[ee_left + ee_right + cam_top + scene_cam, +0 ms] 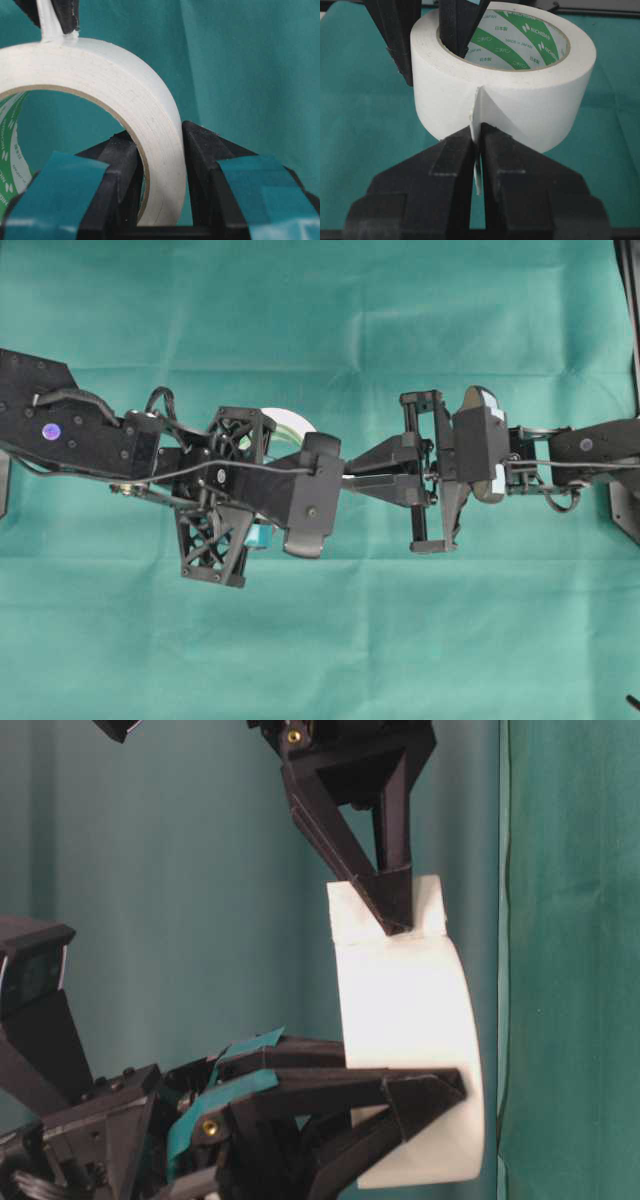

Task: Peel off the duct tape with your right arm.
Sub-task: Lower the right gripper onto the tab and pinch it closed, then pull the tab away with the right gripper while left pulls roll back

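The duct tape is a white roll with a green-printed core, held off the cloth. My left gripper is shut on the roll's wall, with one finger inside the ring and the other finger outside. The right arm's gripper is shut on the tape's thin white tab, which stands out from the roll's outer face. In the table-level view the right gripper pinches the tab at the top of the roll, and the left gripper clamps it lower down. From overhead only a sliver of the roll shows.
A green cloth covers the table and a green backdrop hangs behind. Both arms meet over the middle of the table. Dark fixtures stand at the right edge.
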